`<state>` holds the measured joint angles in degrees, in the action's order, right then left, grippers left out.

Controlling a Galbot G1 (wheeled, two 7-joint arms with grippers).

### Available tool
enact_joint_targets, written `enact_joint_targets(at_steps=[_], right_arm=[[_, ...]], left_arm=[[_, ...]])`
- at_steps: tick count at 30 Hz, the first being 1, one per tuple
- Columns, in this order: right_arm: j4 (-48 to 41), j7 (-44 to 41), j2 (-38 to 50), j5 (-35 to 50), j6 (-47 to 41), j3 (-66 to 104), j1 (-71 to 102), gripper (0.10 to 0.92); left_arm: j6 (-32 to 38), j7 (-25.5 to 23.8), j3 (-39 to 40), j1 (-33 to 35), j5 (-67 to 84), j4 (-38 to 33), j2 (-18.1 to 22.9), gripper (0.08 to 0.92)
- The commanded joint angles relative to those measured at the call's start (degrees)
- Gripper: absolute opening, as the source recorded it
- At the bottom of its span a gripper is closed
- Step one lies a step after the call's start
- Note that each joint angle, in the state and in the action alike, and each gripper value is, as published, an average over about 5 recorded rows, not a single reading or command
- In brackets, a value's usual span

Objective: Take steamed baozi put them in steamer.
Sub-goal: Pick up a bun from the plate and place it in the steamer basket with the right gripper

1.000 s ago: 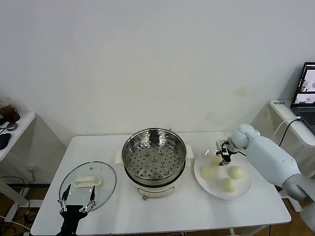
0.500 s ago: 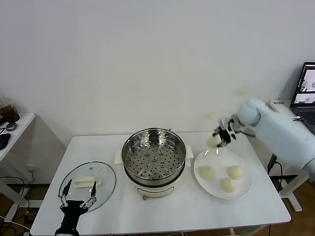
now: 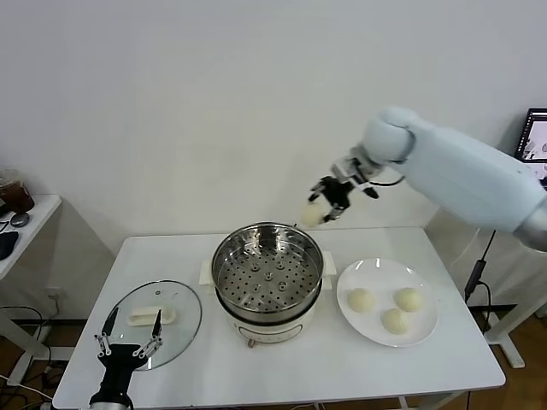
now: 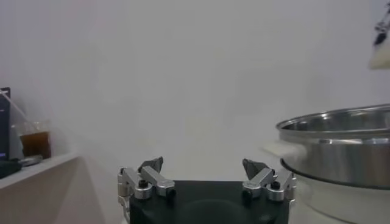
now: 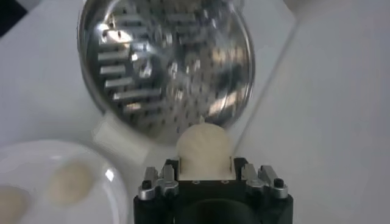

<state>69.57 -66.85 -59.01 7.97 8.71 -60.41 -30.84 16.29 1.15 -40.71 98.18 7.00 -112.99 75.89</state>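
Note:
My right gripper [image 3: 323,203] is shut on one cream-white baozi [image 3: 313,213] and holds it in the air above the far right rim of the steamer [image 3: 267,272]. In the right wrist view the baozi [image 5: 203,148] sits between the jaws, with the steamer's perforated tray [image 5: 167,67] below it. Three more baozi [image 3: 361,300] [image 3: 408,299] [image 3: 394,320] lie on the white plate [image 3: 386,272] right of the steamer. My left gripper [image 3: 128,344] is open and empty, low at the table's front left, by the glass lid.
A round glass lid [image 3: 181,307] with a white handle lies on the table left of the steamer. A side table [image 3: 21,224] with a drink stands far left. A laptop [image 3: 538,145] is at the far right edge.
My right gripper lifted one baozi off the plate and carried it up and left, to above the steamer's rim. The plate went from holding several buns to three. The left gripper rose slightly.

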Motion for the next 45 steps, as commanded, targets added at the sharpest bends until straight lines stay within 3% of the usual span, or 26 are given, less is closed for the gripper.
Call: enact_joint_targets(at_steps=[1,12,25,38,45], right_arm=[[-1.99,0.94,-14.89,-2.20,14.26,-9.12,-3.61,0.531],[-10.25,5.95,-19.97,-21.03,27.44,-9.57,3.74,0.537],[-16.42,10.96,-20.43,-35.82,31.24,-3.45,9.90,0.541],[-20.15,13.68,-21.49,-38.98,32.94,0.41,12.22,0.555],[-16.50,13.92,-20.08,-33.76,31.98,-0.55,10.06,0.734]], left_arm=[[-0.08,-0.05,-1.34,0.04,0.05,-0.07,0.06,0.823],[-0.02,-0.04,-2.61,0.08,0.10,-0.12,1.00,0.823],[-0.17,-0.12,-2.58,-0.38,-0.01,0.09,1.13,0.823],[-0.38,-0.01,-2.64,-0.93,-0.12,0.39,1.15,0.823],[-0.46,-0.01,-2.76,-0.86,-0.11,0.18,1.21,0.823]])
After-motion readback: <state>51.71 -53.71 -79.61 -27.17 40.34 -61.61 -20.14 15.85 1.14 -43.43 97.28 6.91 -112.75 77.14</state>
